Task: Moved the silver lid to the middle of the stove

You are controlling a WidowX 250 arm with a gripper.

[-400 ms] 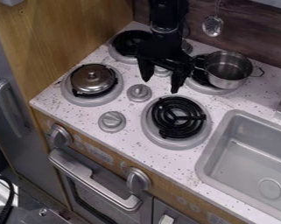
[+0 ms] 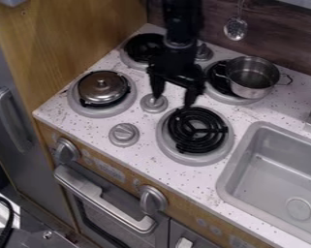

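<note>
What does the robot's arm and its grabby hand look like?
The arm is black all over, with thick, chunky parts and a narrower, shinier dark band partway down. The gripper is black too: it has a wide, blocky body with two fingers that get thinner toward their tips, a bit like a crab's claw. I can't make out any stickers or markings on it.

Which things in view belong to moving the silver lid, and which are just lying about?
Belong to the job:
silver lid, on a burner near the wooden panel
stove top, where it should go
pincer, above the stove, away from the lid

Just about:
pot, on another burner
hanging spoon
sink
</note>
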